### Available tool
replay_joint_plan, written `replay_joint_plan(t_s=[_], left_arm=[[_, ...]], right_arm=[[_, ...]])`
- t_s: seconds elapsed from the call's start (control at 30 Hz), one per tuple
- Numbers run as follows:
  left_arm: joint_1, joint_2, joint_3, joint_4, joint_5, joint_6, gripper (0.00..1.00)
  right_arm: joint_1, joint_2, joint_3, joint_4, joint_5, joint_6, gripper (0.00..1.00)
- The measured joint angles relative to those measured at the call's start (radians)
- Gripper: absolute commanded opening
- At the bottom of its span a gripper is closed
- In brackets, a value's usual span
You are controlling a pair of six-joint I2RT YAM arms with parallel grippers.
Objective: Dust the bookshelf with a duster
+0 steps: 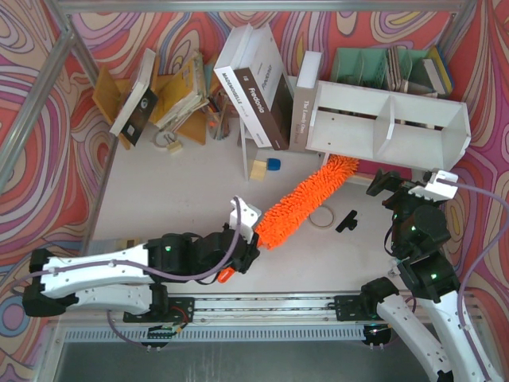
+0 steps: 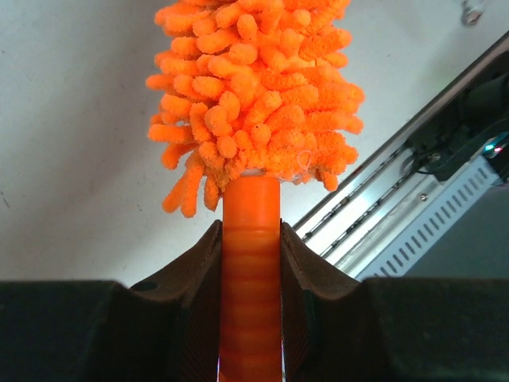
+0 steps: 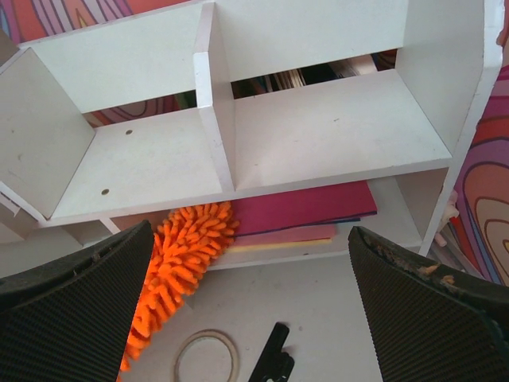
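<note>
The white bookshelf [image 1: 413,142] lies at the back right, with its two open compartments [image 3: 334,127] facing my right wrist camera. The orange duster [image 1: 306,199] stretches diagonally across the table. Its fluffy head [image 3: 179,263] reaches under the left end of the shelf's lower board, beside flat magenta and pink sheets [image 3: 306,211]. My left gripper [image 1: 253,236] is shut on the smooth orange handle [image 2: 250,263] just below the head [image 2: 254,95]. The handle's end pokes out behind it. My right gripper [image 1: 409,181] hovers in front of the shelf, open and holding nothing [image 3: 250,239].
A tape ring [image 1: 322,216] and a black clip [image 1: 347,220] lie on the table right of the duster. Leaning books [image 1: 258,87], a mint-green organizer [image 1: 382,68], a wooden rack [image 1: 171,95] and small blue and yellow blocks [image 1: 274,164] crowd the back. The arms' rail [image 2: 413,207] runs along the near edge.
</note>
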Motion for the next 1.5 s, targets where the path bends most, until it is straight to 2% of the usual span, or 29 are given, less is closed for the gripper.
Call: replay_joint_plan(t_s=[0.2,0.4,0.67,0.87,1.13,1.37,1.5], left_arm=[[0.0,-0.119,-0.023,-0.002,0.019,0.019,0.0],[0.0,-0.158,-0.035,-0.004,0.028,0.047,0.0],[-0.038,-0.112,-0.022,0.023,0.056,0.101,0.0],[-0.073,-0.067,-0.005,0.064,0.047,0.139,0.0],[-0.075,-0.003,0.042,0.119,0.027,0.195,0.0],[-0.093,0.064,0.079,0.16,0.045,0.229,0.0],[-0.097,0.07,0.079,0.166,0.043,0.233,0.0]], right_arm=[[0.0,0.019,0.01,-0.021,-0.031,0.04,0.98],[0.0,0.104,0.115,-0.141,-0.09,0.215,0.97],[0.0,0.164,0.101,-0.205,-0.263,0.558,0.99],[0.0,0.189,0.095,-0.315,-0.288,0.807,0.99],[0.0,0.258,0.093,-0.421,-0.341,0.988,0.97],[0.0,0.287,0.066,-0.399,-0.39,1.033,0.81],[0.0,0.286,0.048,-0.383,-0.397,1.059,0.6]])
